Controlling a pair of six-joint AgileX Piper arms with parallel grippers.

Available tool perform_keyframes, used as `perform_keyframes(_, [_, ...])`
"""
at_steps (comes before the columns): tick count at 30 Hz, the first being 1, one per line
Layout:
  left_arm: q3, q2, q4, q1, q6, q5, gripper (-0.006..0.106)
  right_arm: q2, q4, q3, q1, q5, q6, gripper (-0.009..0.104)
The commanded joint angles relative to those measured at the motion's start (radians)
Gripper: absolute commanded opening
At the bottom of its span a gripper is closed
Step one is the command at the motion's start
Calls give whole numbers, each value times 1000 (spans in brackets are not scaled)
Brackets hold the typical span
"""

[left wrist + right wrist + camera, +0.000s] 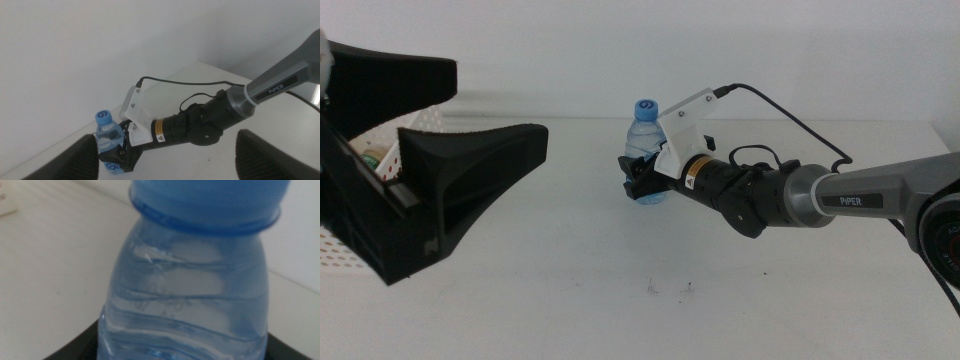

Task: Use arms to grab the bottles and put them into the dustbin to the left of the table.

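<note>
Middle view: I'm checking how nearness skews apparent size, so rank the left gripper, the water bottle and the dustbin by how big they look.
1. Left gripper, largest, though inflated by nearness to the camera.
2. Dustbin, unsure: the gripper hides most of it.
3. Water bottle, smallest, held by the right gripper.

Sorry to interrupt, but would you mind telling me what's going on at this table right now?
The right gripper has closed around the clear water bottle, which stands upright on the white table. The left gripper waits open at the left side, by the white dustbin. Something with a green label already lies in the bin; the water bottle hasn't gone in yet.
</note>
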Motion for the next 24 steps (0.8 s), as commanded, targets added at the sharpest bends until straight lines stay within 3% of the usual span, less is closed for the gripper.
perform_keyframes(1, [6,-5,7,-4,-6,-12,94,-13,-54,-15,2,-40,12,11])
perform_keyframes(3, [6,-5,7,-4,-6,-10,94,-13,-73,-15,2,-40,21,23])
perform_keyframes(8, [6,-5,7,-4,-6,-10,94,-13,-73,-15,2,-40,21,69])
perform_keyframes(10, [6,-5,7,-4,-6,-10,94,-13,-73,-15,2,-38,46,82])
perform_keyframes(12, [6,-5,7,-4,-6,-10,94,-18,-85,-15,2,-16,102,87])
perform_keyframes(17, [6,-5,7,-4,-6,-10,94,-67,-246,68,2,39,238,87])
perform_keyframes(24, [6,-5,7,-4,-6,-12,94,-184,-241,227,-3,39,242,87])
